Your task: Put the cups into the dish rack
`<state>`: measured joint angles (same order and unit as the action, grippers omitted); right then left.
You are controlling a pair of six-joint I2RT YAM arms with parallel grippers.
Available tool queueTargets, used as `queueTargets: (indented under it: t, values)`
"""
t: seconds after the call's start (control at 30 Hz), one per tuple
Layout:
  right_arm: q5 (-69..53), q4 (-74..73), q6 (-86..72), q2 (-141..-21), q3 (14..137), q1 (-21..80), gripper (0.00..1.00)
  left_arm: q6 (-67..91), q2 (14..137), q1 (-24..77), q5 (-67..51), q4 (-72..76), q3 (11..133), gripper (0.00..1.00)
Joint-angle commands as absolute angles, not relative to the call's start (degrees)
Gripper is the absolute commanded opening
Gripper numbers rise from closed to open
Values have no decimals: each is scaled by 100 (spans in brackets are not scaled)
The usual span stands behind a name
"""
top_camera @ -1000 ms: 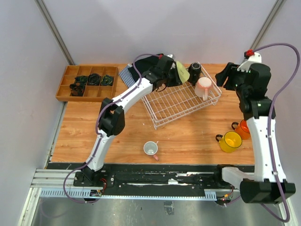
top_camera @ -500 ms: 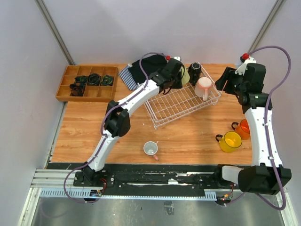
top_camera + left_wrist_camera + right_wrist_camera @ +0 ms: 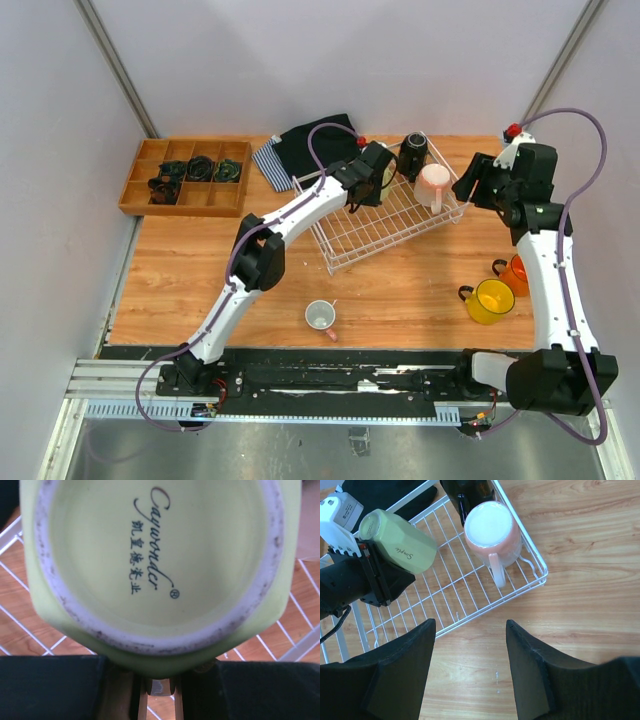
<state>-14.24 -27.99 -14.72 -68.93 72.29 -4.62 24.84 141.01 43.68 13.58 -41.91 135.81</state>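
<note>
white wire dish rack (image 3: 335, 262) holds two: pale pink mug (image 3: 434, 185) upside down, black mug (image 3: 413, 152) in far corner. left claw (image 3: 380, 172) grips pale yellow-green mug (image 3: 402, 542) over the rack, not yet set down; right claw (image 3: 470, 635) gapes, empty. small dusty pink mug (image 3: 320, 317), orange mug (image 3: 517, 272), yellow mug (image 3: 490, 300) left on wooden worktop (image 3: 200, 270).

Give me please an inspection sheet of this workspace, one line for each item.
Surface: wooden table.
Job's things: dish rack holds black mug and pale pink mug; yellow-green mug held over the rack; small pink mug, orange mug and yellow mug on the table.
Clutter: wooden tray with dark items; dark cloth.
Grippers: left gripper shut on the yellow-green mug; right gripper open, empty.
Cables: purple cable along each arm.
Surroundings: grey walls.
</note>
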Motion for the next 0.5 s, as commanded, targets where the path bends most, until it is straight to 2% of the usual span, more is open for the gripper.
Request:
queueTargets:
  t: [0.0,0.47]
  values:
    - [-1590,-2702,-1407,-6694,7096,-484,59,2367,14039,4337,1756,-3901,13926,1]
    - [-1661,-2698,-1423,-6664,7054,-483,59,2317,14310,4192,1785,-3641,13892,1]
